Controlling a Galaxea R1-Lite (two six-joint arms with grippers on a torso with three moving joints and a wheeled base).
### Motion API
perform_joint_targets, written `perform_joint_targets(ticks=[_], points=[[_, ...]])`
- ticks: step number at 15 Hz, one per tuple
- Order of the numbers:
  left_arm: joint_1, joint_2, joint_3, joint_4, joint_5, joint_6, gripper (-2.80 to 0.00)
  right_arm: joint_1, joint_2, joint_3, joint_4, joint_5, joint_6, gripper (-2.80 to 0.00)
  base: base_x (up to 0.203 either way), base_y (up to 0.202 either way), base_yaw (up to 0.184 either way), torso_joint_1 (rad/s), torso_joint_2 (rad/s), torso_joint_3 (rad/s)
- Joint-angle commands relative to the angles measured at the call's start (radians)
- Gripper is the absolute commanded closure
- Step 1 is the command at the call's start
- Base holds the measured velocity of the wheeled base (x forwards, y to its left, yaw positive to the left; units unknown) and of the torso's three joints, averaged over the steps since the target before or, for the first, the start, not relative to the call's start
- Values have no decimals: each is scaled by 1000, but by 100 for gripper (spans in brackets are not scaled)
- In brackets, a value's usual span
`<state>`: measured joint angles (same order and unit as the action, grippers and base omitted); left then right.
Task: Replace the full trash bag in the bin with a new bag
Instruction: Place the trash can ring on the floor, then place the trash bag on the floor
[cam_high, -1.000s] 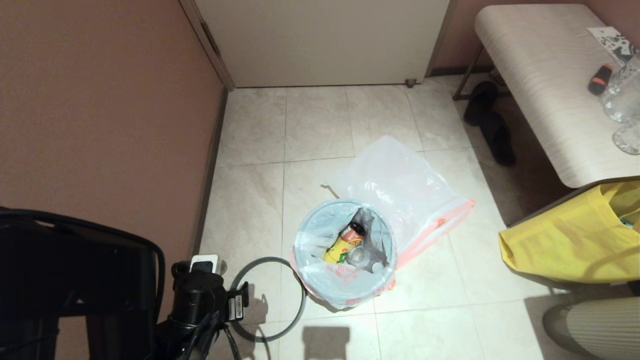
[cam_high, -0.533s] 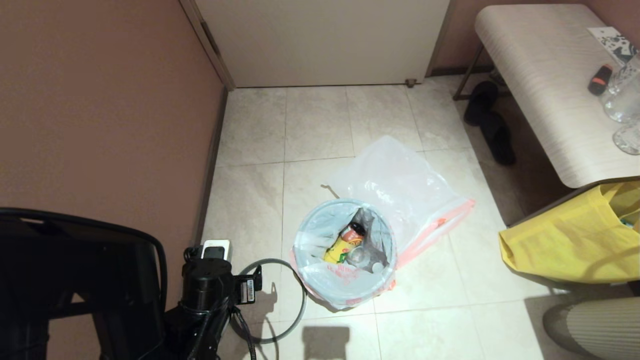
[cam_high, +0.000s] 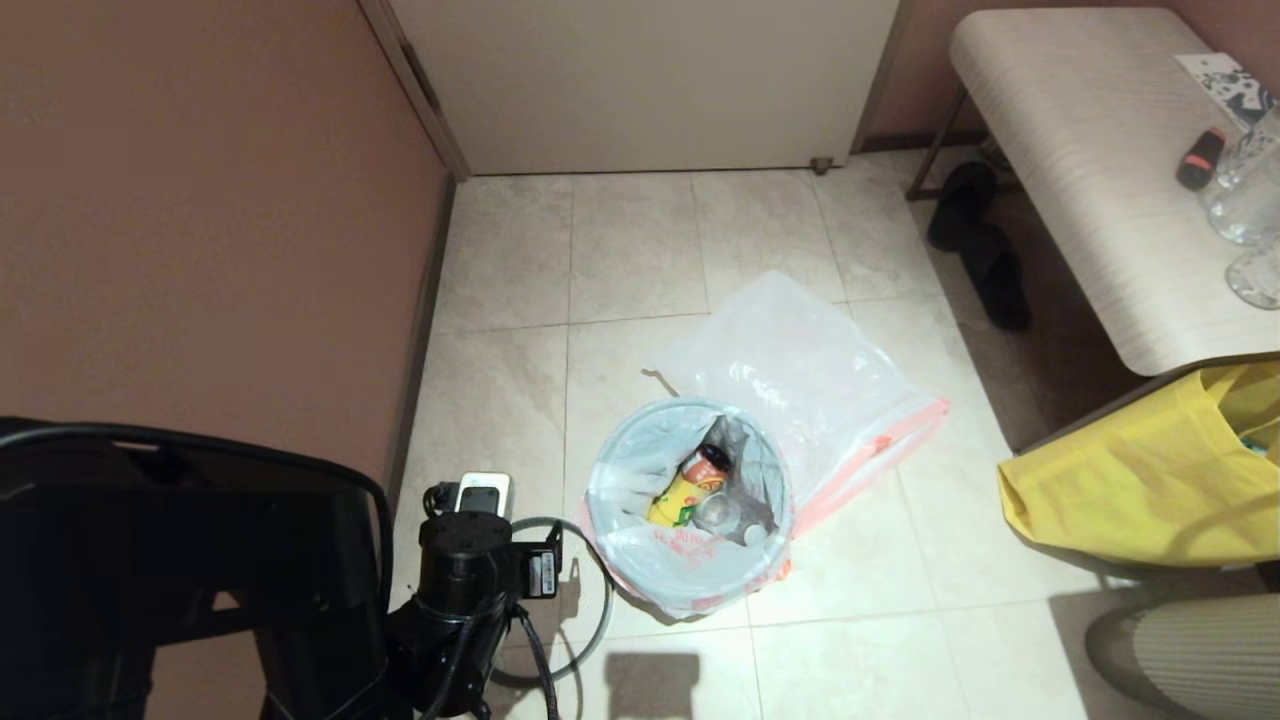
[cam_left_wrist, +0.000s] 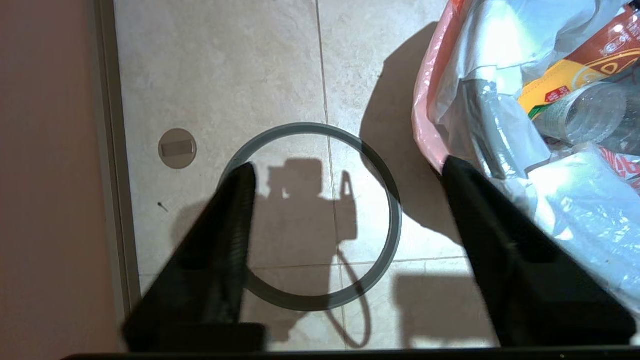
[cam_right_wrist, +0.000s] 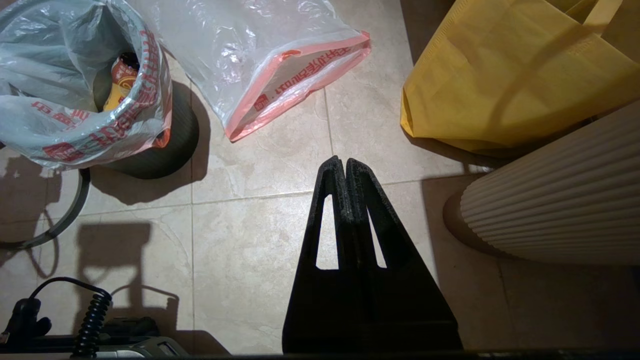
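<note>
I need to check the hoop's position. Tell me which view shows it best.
Left wrist view: the whole hoop lies flat on the floor. Head view: the left arm hides the left part of it. Right wrist view: only an arc at the edge.

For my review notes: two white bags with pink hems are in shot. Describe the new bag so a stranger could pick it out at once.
Find the bin on the tiled floor, lined with the full trash bag. The new bag lies flat on the tiles just behind it, toward the door. Unlike its neighbour, it is sheet-like, with no bottle or rubbish showing through.
</note>
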<state>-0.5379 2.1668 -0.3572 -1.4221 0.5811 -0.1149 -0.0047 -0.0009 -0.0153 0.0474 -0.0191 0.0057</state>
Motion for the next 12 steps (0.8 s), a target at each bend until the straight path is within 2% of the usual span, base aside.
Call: perform_joint_targets(ticks=[1,4,5,8,12], points=[[8,8,9,-18,-7,-2,0,0,1,0,0,0,0,0,0,0,0,0,0,0],[23,-5,55,-139,-59,13,0,0,1,0,0,0,0,0,0,0,0,0,0,0],[20,-37,82,-143,-86,21,0,0,1,0,0,0,0,0,0,0,0,0,0,0],[17,-161,173,-145,-307,30,0,0,1,0,0,0,0,0,0,0,0,0,0,0],[66,-186,255,-146,-337,24,0,0,1,0,0,0,0,0,0,0,0,0,0,0]])
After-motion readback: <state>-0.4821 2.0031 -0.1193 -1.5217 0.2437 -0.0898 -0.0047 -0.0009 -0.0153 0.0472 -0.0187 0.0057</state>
